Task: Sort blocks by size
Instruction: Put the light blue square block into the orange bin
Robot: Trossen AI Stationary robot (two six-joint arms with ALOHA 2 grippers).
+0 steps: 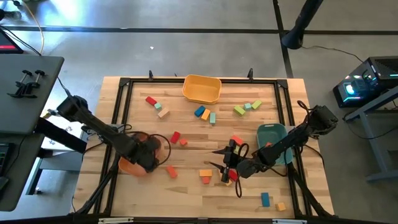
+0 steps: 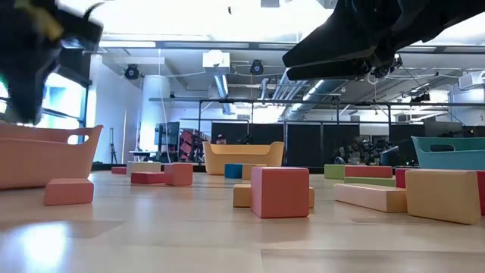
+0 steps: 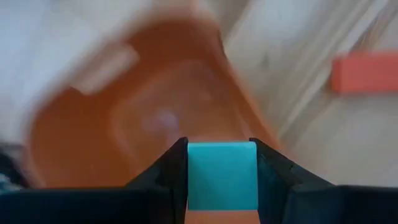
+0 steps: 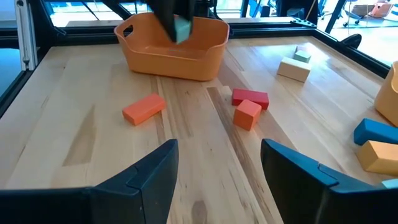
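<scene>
Left gripper (image 3: 222, 180) clamps a teal block (image 3: 222, 174) between its fingers and holds it above the orange bin (image 1: 134, 163) at the table's left side. Right gripper (image 4: 217, 168) hovers over the table's centre with its jaws apart and nothing between them. Remaining blocks lie scattered on the wooden table (image 1: 193, 193), among them an orange block (image 4: 143, 108) and a red block (image 4: 250, 97) near the orange bin.

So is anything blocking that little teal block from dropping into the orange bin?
Nothing visible does. The left gripper holds the teal block between its fingers directly above the orange bin, and the bin's inside looks open beneath it.
</scene>
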